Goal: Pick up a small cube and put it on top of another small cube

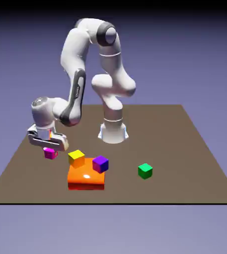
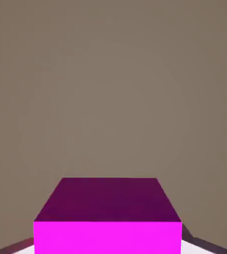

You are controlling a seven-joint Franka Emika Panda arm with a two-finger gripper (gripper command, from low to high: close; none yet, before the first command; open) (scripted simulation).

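From here I see a magenta cube [image 1: 50, 153], one face dark purple in my hand view, a yellow-to-orange cube [image 1: 76, 158], a blue-violet cube [image 1: 101, 164], a green cube [image 1: 145, 171], a glossy orange-red block [image 1: 87, 177], a brown counter [image 1: 180, 158] and a white arm [image 1: 75, 49] with dark grey trim.

The arm arches high, its gripper [image 1: 50, 149] low, pointing downward at the exterior view's left.
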